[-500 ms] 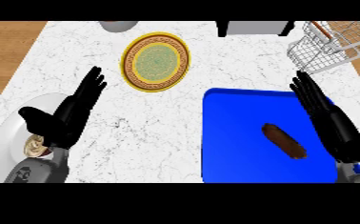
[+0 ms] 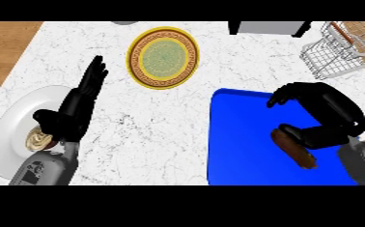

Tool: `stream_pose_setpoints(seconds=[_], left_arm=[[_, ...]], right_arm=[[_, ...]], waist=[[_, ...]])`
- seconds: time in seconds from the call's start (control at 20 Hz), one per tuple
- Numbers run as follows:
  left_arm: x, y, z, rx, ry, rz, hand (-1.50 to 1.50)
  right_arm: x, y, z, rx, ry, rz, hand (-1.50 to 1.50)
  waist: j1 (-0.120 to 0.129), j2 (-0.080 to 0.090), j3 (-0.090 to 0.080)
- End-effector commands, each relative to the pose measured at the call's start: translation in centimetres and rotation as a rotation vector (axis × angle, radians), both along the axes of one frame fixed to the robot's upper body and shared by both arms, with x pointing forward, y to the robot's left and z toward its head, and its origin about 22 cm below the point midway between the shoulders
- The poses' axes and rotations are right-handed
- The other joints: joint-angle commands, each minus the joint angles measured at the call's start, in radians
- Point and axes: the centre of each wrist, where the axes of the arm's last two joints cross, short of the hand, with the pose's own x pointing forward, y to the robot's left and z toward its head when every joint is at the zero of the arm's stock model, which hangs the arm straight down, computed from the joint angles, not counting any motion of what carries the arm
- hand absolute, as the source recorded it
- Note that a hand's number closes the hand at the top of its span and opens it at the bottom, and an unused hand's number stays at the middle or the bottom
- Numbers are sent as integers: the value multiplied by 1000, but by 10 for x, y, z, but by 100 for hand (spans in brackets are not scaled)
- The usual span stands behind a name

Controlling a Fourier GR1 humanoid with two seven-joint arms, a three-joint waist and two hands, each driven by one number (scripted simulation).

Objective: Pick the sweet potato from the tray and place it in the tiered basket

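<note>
You've got one sweet potato (image 2: 294, 148), brown, lying on the one blue tray (image 2: 239, 139) toward its right side. Your right hand (image 2: 324, 110) is arched over it, fingers curled down and thumb touching the potato's upper end; whether it actually grips it, you can't tell from here. One wire tiered basket (image 2: 331, 47) sits at the top right of the counter (image 2: 235, 62), well apart from the tray. Your left hand (image 2: 75, 107) rests at the left, fingers straight and spread up, holding nothing. Plates: two, one yellow patterned plate (image 2: 163, 57) top centre and one white plate (image 2: 21, 120) at the left edge, partly under the left forearm. One grey box (image 2: 269, 27) at the top edge.
</note>
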Motion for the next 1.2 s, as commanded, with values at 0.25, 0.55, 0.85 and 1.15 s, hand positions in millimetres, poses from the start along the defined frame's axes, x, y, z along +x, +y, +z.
stream_pose_setpoints(seconds=[0.25, 0.55, 0.85, 1.15], left_arm=[[-1, -30, -5, 22, -26, 42, 0], [0, -27, -12, 19, -16, 66, 0], [0, -22, -20, 43, 5, 105, 0], [0, -36, -18, 25, -15, 92, 0]], right_arm=[[25, -53, 24, -24, 160, 603, -150], [36, -66, 151, -357, -129, 669, -150], [-11, 7, 243, -806, -492, 756, -150], [-68, 59, 250, -1082, -774, 773, -150]], waist=[[-7, -1, -6], [-35, -12, -4], [-43, -23, -2], [-41, -11, -2]])
